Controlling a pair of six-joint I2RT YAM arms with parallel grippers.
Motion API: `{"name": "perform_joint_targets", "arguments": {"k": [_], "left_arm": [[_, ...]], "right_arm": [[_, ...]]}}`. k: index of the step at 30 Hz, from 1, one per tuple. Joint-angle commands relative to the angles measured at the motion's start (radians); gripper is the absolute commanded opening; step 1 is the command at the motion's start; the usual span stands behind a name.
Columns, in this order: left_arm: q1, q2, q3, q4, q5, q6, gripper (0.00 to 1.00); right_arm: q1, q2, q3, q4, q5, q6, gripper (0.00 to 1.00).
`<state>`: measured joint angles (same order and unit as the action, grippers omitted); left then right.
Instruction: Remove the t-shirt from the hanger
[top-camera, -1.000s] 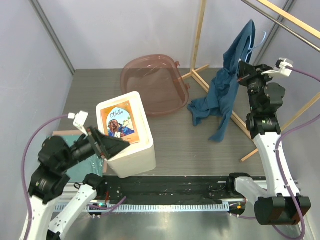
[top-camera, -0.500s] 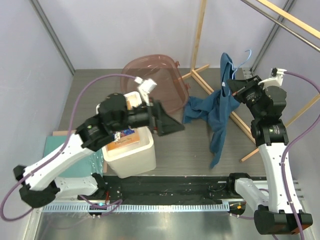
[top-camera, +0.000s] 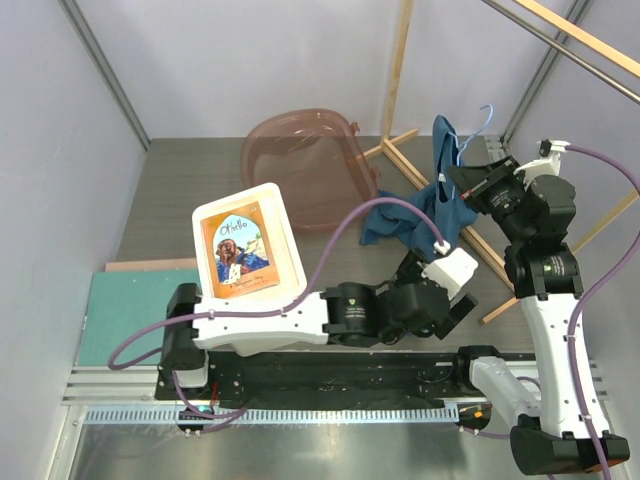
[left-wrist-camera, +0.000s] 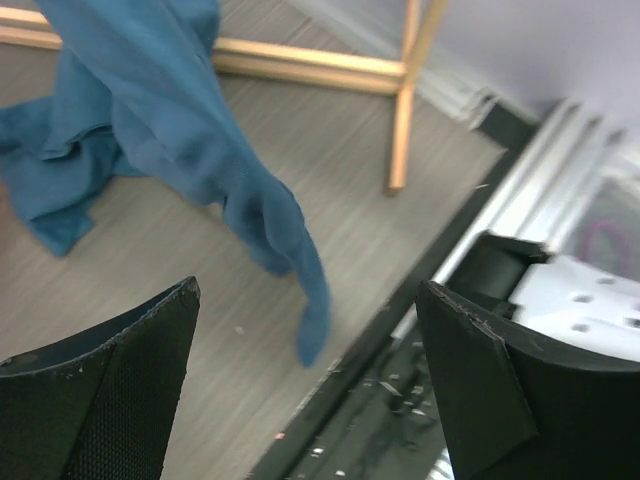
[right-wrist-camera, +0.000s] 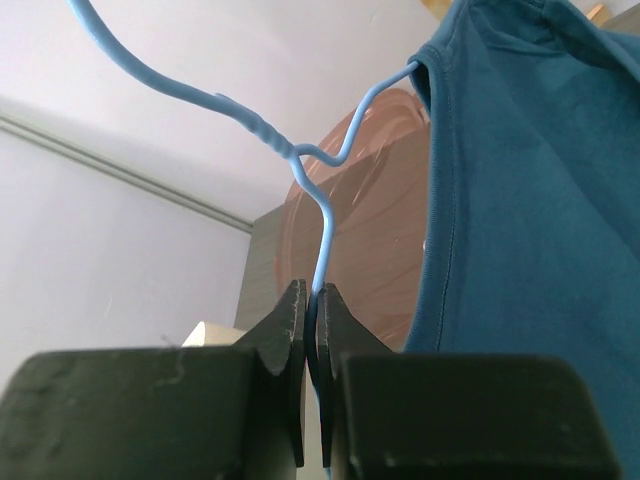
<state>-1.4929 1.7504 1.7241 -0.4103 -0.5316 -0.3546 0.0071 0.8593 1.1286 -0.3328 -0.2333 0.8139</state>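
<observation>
- Near, right of centre: left gripper (left-wrist-camera: 308, 292) spread wide with nothing in it, hanging tail of the t-shirt (left-wrist-camera: 180, 130) just ahead, above the grey table (left-wrist-camera: 380, 240).
- Reach on and close on a thick fold rather than the thin tip, clear of the wooden rack foot (left-wrist-camera: 402, 110).
- Pull down and leftward, slowly, to avoid snagging the neckline.
- Farther right: right gripper (right-wrist-camera: 310, 300) pinched tight on the light-blue wire hanger (right-wrist-camera: 325, 225) below its twist, shirt neck caught over one shoulder; hold high and steady as anchor.
</observation>
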Motion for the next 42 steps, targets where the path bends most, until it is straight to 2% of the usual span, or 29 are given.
{"name": "perform_joint_targets", "arguments": {"k": [1, 6, 13, 18, 21, 22, 24, 25, 30, 35, 42], "left_arm": [[-0.004, 0.017, 0.057, -0.027, -0.215, 0.068, 0.87], [0.000, -0.014, -0.055, 0.099, -0.199, 0.091, 0.84], [0.003, 0.017, -0.035, 0.107, -0.199, 0.128, 0.71], [0.003, 0.009, -0.060, 0.139, -0.147, 0.143, 0.63], [0.003, 0.008, -0.064, 0.148, -0.146, 0.147, 0.43], [0.003, 0.008, -0.064, 0.145, -0.153, 0.147, 0.28], [0.003, 0.003, -0.067, 0.134, -0.169, 0.146, 0.14], [0.003, -0.002, -0.073, 0.133, -0.176, 0.146, 0.00], [0.003, -0.101, -0.164, 0.116, -0.182, 0.100, 0.00], [0.003, -0.247, -0.299, 0.183, 0.011, 0.052, 0.00], [0.002, -0.379, -0.422, 0.217, 0.168, -0.015, 0.00]], "right_arm": [[0.033, -0.023, 0.092, -0.017, -0.008, -0.021, 0.01], [0.051, -0.023, 0.135, -0.078, 0.009, -0.021, 0.01], [0.057, -0.034, 0.119, -0.089, -0.017, 0.086, 0.01], [0.059, -0.040, 0.097, -0.089, -0.014, 0.145, 0.01], [0.059, -0.043, 0.079, -0.087, -0.009, 0.175, 0.01], [0.059, -0.043, 0.076, -0.089, -0.008, 0.177, 0.01], [0.059, -0.045, 0.065, -0.084, 0.002, 0.173, 0.01], [0.059, -0.046, 0.065, -0.084, 0.009, 0.168, 0.01], [0.059, -0.051, 0.047, -0.086, 0.069, 0.134, 0.01], [0.059, -0.049, 0.019, -0.086, 0.156, 0.107, 0.01], [0.059, -0.051, 0.000, -0.089, 0.224, 0.123, 0.01]]}}
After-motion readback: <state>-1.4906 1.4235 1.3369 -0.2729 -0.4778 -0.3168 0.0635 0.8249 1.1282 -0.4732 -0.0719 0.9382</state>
